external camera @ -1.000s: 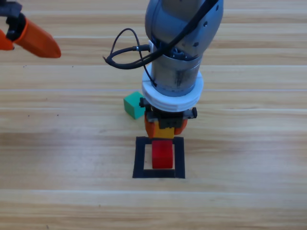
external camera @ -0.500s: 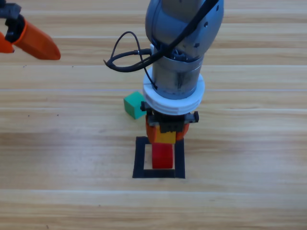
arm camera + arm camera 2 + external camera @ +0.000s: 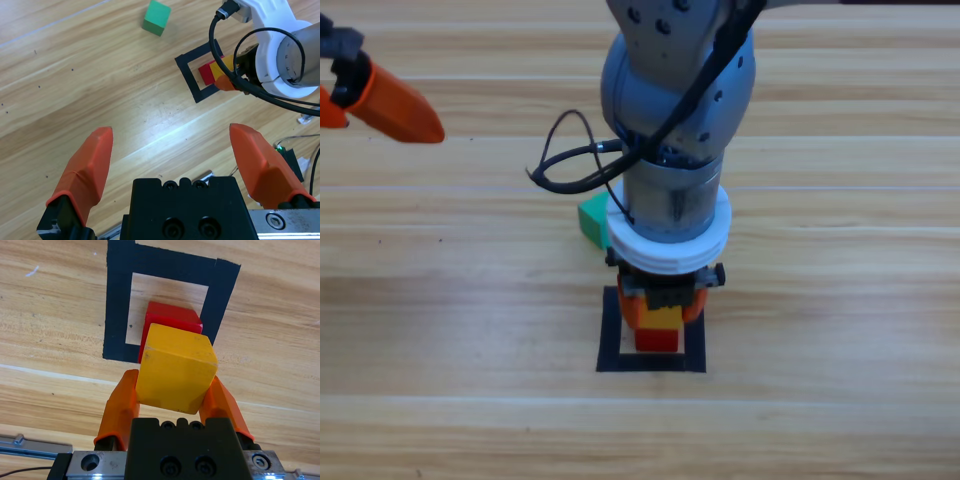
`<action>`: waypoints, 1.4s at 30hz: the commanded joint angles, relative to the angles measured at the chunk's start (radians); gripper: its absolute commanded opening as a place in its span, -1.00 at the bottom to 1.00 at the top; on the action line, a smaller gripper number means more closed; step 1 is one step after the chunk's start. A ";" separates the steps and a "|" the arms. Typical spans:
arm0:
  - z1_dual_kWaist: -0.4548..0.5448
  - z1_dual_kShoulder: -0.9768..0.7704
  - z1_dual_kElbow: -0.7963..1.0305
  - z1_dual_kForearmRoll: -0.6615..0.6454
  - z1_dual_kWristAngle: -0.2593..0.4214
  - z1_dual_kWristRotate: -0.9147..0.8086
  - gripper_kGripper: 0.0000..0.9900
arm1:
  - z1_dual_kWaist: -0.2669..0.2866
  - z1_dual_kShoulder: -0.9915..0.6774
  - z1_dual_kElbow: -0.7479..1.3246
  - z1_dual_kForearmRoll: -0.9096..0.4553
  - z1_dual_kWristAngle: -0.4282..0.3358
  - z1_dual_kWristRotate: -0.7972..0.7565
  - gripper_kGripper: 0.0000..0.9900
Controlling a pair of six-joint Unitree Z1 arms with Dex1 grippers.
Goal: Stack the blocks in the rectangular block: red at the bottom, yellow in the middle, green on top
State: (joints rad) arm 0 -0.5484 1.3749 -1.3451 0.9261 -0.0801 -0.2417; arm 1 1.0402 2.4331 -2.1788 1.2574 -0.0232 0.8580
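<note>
The red cube sits inside the rectangular block of black tape, toward one side of the hollow centre, and the yellow cube hangs just above it, pinched between the two orange jaws of the right gripper. From the right wrist view you can judge the yellow cube as slightly offset and a little rotated against the red one; whether the two touch cannot be told. The green cube waits on the wood just outside the tape, beside the right arm. The left gripper is parked at the table's far left, its jaws spread wide and holding nothing. Your main risk is release with that offset uncorrected: the yellow cube may land overhanging an edge and tip off, or nudge the red cube across the tape. Opening the jaws unevenly could also drag the yellow cube sideways.
</note>
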 commanded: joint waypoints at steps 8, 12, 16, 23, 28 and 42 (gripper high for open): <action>0.022 -0.013 0.026 -0.019 -0.013 -0.001 1.00 | 0.027 0.055 0.004 0.014 -0.001 0.004 0.96; 0.022 -0.013 0.029 -0.021 -0.015 -0.001 1.00 | 0.027 0.034 0.001 0.016 -0.020 0.003 1.00; 0.022 -0.016 0.030 -0.023 -0.007 -0.008 1.00 | 0.027 -0.022 -0.013 0.016 -0.049 -0.002 1.00; 0.041 0.009 -0.013 -0.069 0.046 -0.077 1.00 | 0.095 -0.295 0.017 0.002 -0.179 -0.057 1.00; 0.071 0.099 -0.083 -0.076 0.065 -0.116 1.00 | 0.121 -0.620 0.338 -0.222 -0.218 -0.149 1.00; 0.038 0.587 -0.384 0.056 0.115 -0.389 1.00 | 0.109 -1.028 1.113 -0.653 -0.221 -0.441 1.00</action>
State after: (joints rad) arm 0 -0.4914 1.8544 -1.7072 0.9752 0.0157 -0.5373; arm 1 1.1330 1.4263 -1.1898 0.6905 -0.2611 0.4740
